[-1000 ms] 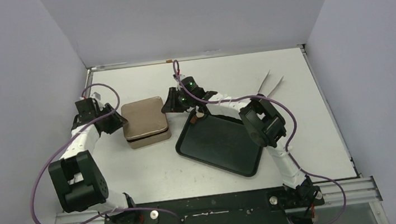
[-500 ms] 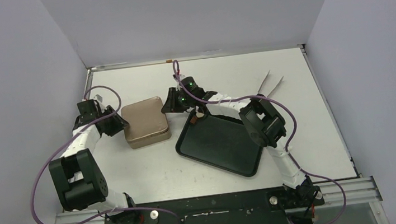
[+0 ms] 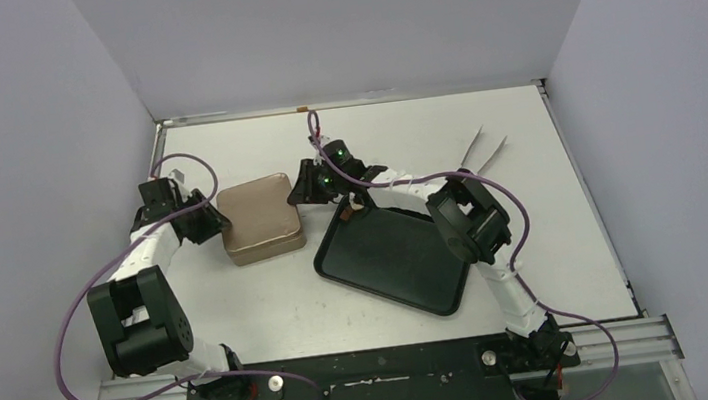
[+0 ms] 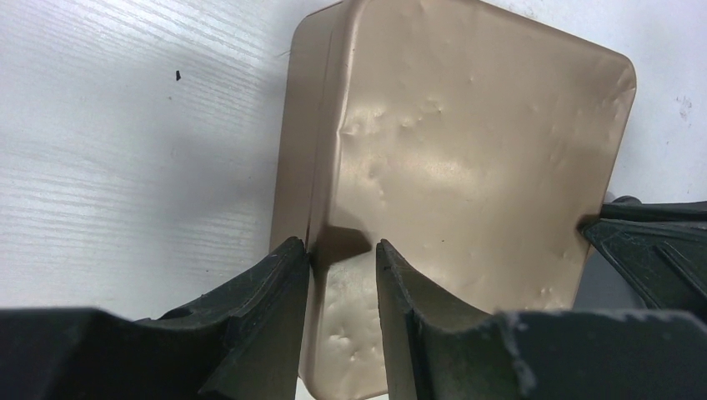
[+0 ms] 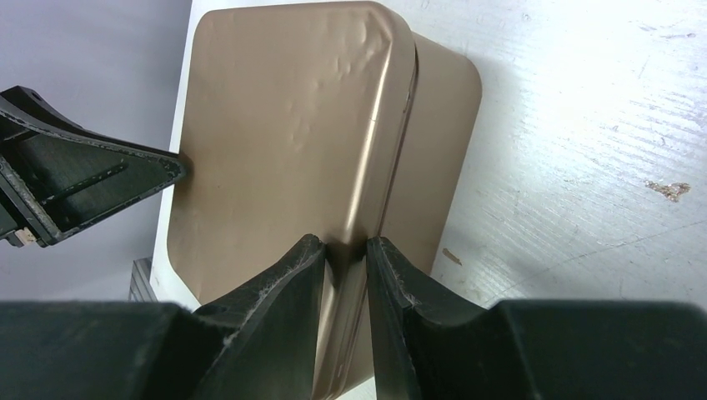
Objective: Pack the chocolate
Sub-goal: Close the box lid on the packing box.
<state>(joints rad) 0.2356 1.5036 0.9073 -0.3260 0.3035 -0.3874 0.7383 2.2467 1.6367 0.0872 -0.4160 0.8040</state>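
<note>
Gold-brown lid (image 4: 467,150): left claw (image 4: 342,250) and right claw (image 5: 343,243), barely parted, seemingly pinch its opposite edges.

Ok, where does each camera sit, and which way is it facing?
Top external: above and behind the bases, looking down on the table; both arms show.
Left wrist: faces the tin past the left gripper's fingers.
Right wrist: faces the tin from the opposite side, past the right gripper's fingers.
Shared: the tin; each wrist view catches the other gripper.
</note>
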